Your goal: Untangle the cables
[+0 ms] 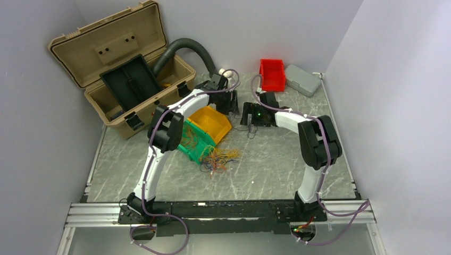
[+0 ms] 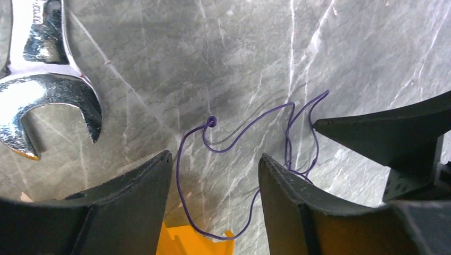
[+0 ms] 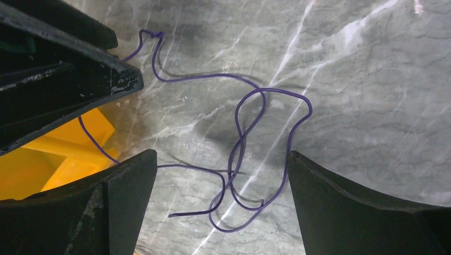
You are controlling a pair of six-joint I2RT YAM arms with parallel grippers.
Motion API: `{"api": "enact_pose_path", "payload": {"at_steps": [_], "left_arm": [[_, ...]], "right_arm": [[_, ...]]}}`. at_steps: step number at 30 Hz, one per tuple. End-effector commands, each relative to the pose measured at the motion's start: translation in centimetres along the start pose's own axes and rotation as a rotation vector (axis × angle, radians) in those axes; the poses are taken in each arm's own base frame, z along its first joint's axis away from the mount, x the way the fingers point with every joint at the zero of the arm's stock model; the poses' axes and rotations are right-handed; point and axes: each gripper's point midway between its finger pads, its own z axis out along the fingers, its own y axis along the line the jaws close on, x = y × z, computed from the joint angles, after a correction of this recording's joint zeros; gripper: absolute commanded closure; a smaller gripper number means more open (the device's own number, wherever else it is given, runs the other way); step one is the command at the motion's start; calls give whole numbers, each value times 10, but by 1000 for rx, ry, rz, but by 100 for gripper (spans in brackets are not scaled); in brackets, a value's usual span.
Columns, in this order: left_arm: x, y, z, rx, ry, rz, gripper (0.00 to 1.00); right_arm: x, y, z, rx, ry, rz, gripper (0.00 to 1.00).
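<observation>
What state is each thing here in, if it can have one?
toolbox: lid open.
grey case: shut.
cable bunch: tangled, spilling from the green bin onto the table.
purple wire: loose, looped on the table.
left tool: open.
right tool: open.

Worktop (image 1: 276, 164): grey marble, white veins. Cable bunch (image 1: 217, 159), centre-left of top view: orange, yellow, red, black. Thin wire (image 3: 282, 92), mid-frame in both wrist views: purple. Yellow bin (image 1: 211, 120) and green bin (image 1: 187, 150) left of centre, red bin (image 1: 272, 74) upper centre. Toolbox (image 1: 114, 37), upper left: tan w/ black tray (image 1: 130, 79). Hose (image 1: 186, 43): dk grey. Wrench (image 2: 42, 90): shiny silver.
</observation>
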Motion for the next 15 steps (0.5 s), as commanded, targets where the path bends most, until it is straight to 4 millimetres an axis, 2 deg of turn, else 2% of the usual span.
{"api": "enact_pose_path", "payload": {"at_steps": [1, 6, 15], "left_arm": [[-4, -16, -3, 78, -1, 0, 38], [-2, -19, -3, 106, -6, -13, 43], [-4, -28, -8, 162, -13, -22, 44]], "right_arm": [[69, -17, -5, 130, 214, -33, 6], [80, -9, -7, 107, 241, -81, 11], [83, 1, 3, 194, 266, -215, 9]]}}
